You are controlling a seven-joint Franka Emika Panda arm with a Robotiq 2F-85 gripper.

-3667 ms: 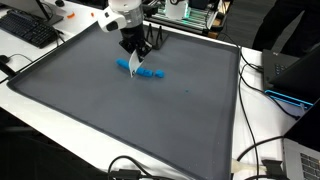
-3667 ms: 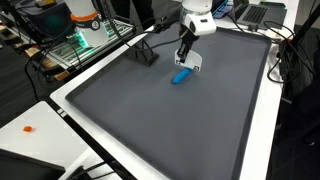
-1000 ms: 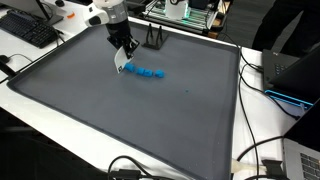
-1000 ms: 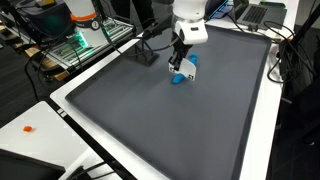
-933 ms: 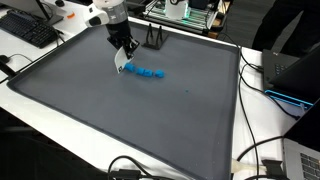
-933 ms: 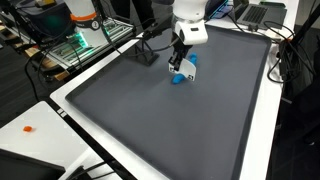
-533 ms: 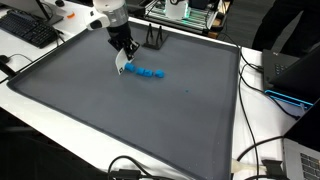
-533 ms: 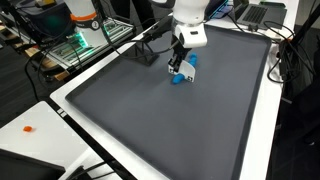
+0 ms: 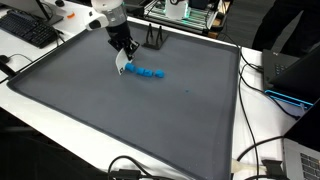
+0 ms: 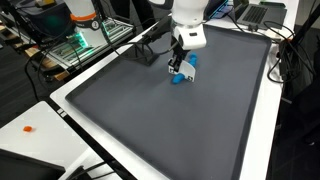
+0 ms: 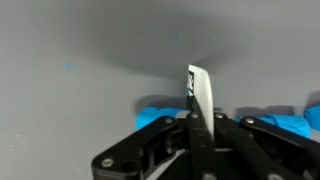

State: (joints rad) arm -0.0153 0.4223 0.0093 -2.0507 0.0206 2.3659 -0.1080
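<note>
At the far left of an exterior view we see a black computer keyboard (image 9: 30, 30) lying on the white table (image 9: 250, 115), outside the large dark grey mat with a raised rim (image 9: 150, 125). That shallow mat is the one holder here. On it lie the things in hand, and a small black wire stand (image 9: 155, 40) sits near its back edge. Moving right, the black two-finger gripper (image 9: 122, 58) hangs from the white arm over the back left part of the mat. Its fingers are pinched narrow on a thin flat white strip (image 9: 120, 68) that points down toward the mat. The wrist view shows this best: the gripper (image 11: 197, 120) has both fingers pressed against the strip (image 11: 198, 90), which stands on edge between them with a small dark mark near its tip. Mostly right of the strip, a long knobbly roll of blue modelling dough, cut into pieces, lies flat on the mat. The strip's lower end is across the roll near its left end, though we cannot tell whether the two touch. In the wrist view the blue dough (image 11: 155, 115) shows on both sides behind the strip. In an exterior view from the opposite side, the gripper (image 10: 178, 60) stands just above the blue dough (image 10: 182, 78). At the far right a dark device with a blue-lit edge (image 9: 295, 75) rests on the table among cables.
</note>
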